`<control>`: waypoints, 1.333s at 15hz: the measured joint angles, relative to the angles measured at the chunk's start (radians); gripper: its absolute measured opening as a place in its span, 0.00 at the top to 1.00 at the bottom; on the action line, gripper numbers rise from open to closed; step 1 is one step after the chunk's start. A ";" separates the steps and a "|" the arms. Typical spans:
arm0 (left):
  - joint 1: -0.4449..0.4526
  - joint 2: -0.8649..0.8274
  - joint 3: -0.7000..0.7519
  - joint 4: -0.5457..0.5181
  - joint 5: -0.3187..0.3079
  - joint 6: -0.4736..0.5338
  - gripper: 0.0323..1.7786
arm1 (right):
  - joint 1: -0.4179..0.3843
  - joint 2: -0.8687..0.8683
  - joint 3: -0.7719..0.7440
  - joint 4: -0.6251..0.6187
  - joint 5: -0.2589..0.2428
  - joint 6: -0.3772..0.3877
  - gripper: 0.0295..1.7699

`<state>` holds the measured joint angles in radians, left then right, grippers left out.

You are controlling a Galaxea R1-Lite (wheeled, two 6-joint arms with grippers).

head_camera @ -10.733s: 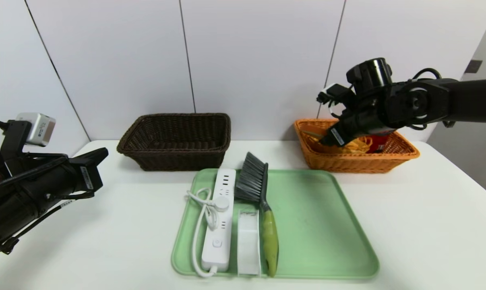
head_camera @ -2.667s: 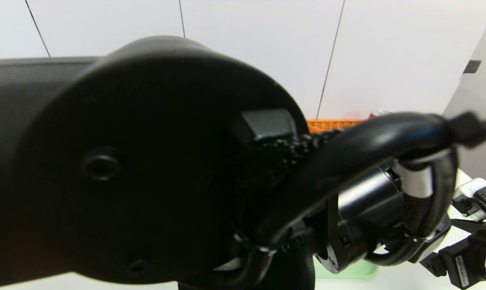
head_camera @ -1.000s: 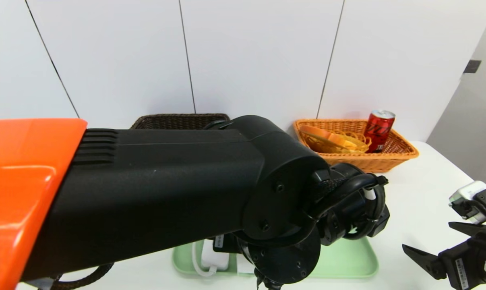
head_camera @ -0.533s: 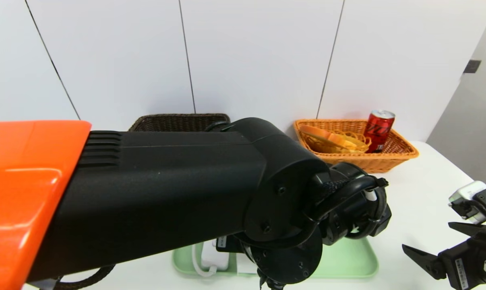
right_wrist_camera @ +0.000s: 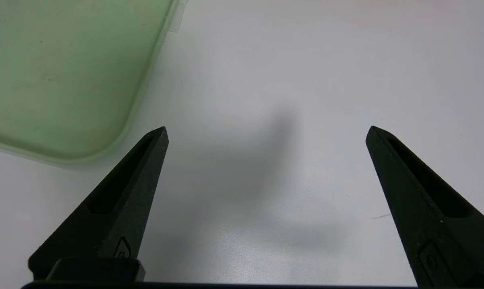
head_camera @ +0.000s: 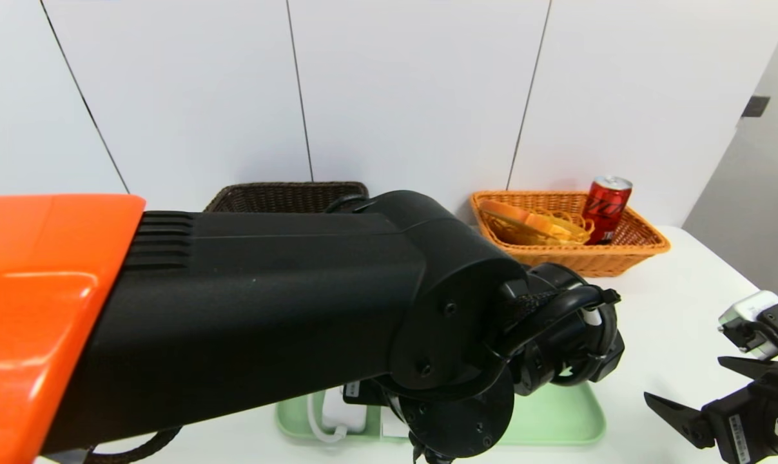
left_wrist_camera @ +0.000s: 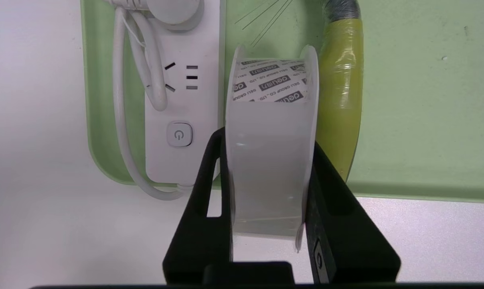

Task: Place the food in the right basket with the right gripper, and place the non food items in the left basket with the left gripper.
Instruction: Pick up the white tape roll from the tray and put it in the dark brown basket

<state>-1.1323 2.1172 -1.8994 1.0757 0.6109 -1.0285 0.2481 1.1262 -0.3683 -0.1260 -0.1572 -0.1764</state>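
Observation:
My left gripper (left_wrist_camera: 268,138) is shut on a roll of clear tape (left_wrist_camera: 272,168), one black finger pressed against each flat side. The roll stands on edge at the near edge of the green tray (left_wrist_camera: 418,100), between a white power strip (left_wrist_camera: 181,100) and a brush with a yellow-green handle (left_wrist_camera: 342,100). In the head view my left arm hides most of the tray (head_camera: 556,419). The brown left basket (head_camera: 285,192) shows behind the arm. The orange right basket (head_camera: 627,254) holds bread (head_camera: 530,222) and a red can (head_camera: 606,203). My right gripper (head_camera: 684,379) (right_wrist_camera: 266,129) is open over bare table.
The white table (right_wrist_camera: 306,80) stretches to the right of the tray, whose corner (right_wrist_camera: 65,80) lies beside my right gripper. Both baskets stand against the back wall. The power strip's cord (left_wrist_camera: 121,100) loops along the tray's edge.
My left arm has settled a little lower over the tray, and its fingers now hold the tape roll. The right arm has also moved.

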 joint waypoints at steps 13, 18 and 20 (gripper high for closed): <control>0.033 -0.229 -0.060 0.001 0.106 0.148 0.73 | 0.000 0.000 0.005 0.000 0.001 0.000 0.04; 0.167 -0.309 -0.062 -0.063 0.111 0.290 0.73 | 0.000 -0.004 0.010 0.000 0.000 0.000 0.04; 0.294 -0.333 -0.063 -0.132 0.109 0.391 0.73 | 0.000 -0.008 0.012 0.000 0.001 0.000 0.04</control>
<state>-0.8385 1.7843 -1.9619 0.9438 0.7196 -0.6379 0.2481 1.1185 -0.3564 -0.1264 -0.1566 -0.1768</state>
